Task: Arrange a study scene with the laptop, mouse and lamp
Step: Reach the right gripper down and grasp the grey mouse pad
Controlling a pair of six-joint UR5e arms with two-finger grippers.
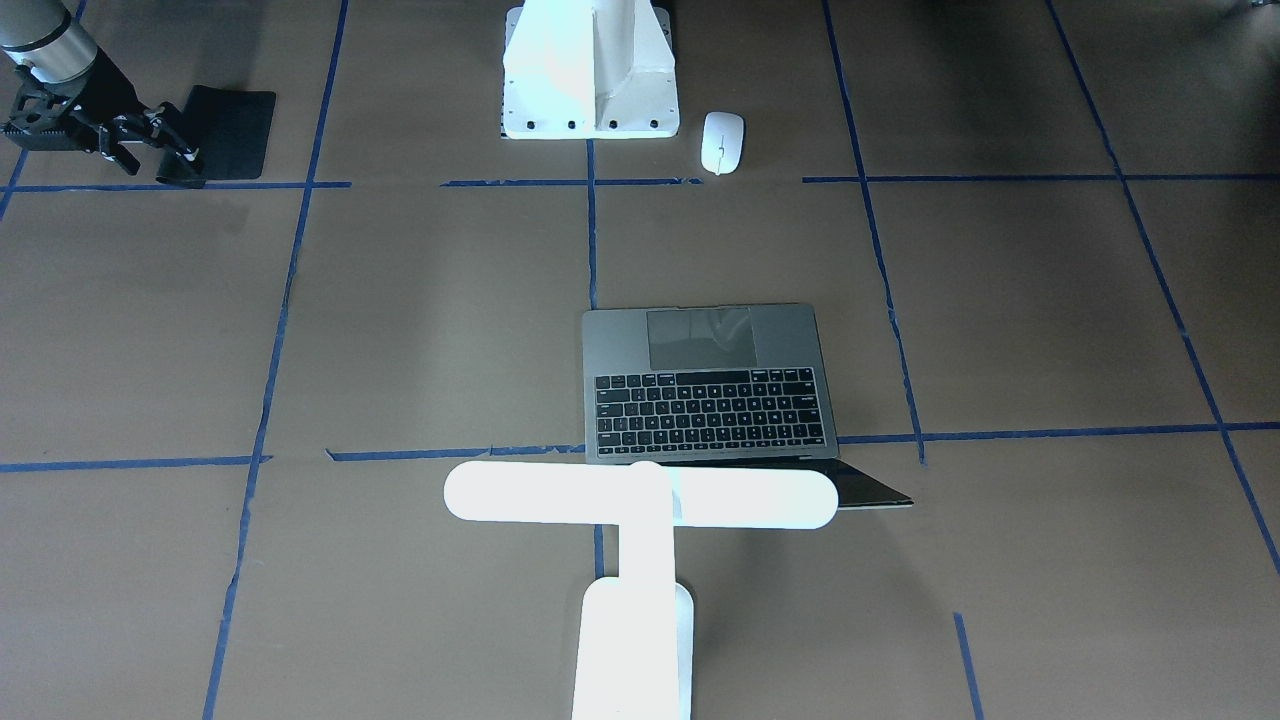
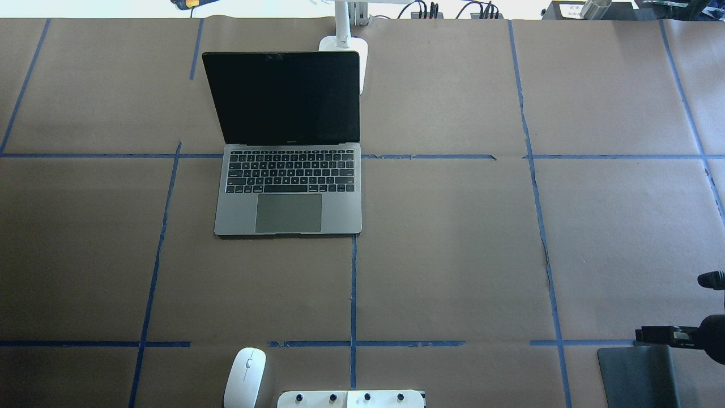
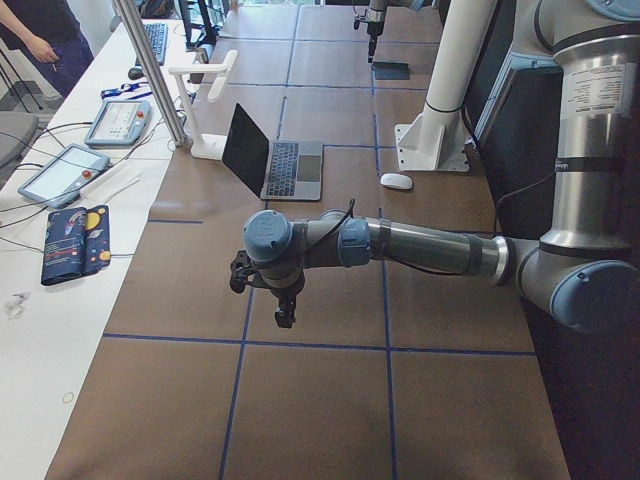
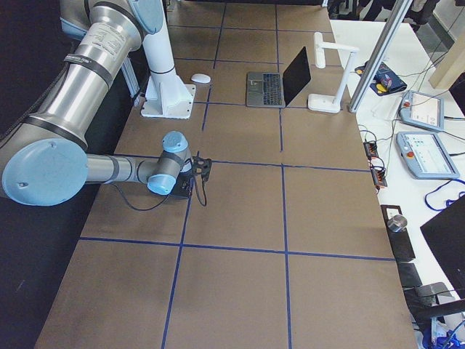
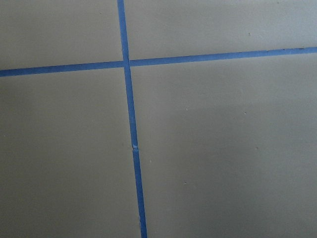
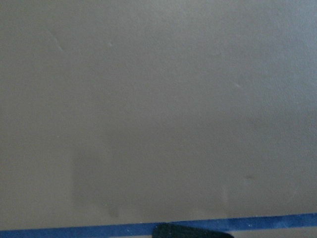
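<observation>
3 items — laptop (image 1: 705,400), mouse (image 1: 722,142), lamp (image 1: 640,497) — far from R fingers (image 1: 172,140)

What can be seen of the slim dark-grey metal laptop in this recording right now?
The slim dark-grey metal laptop sits open on the brown paper-covered table, its base flat and its lid raised near upright, with the screen dark. Its black keys and large grey trackpad face the robot. No gripper touches it. The white T-shaped lamp stands close behind its lid; whether they touch cannot be told.
</observation>
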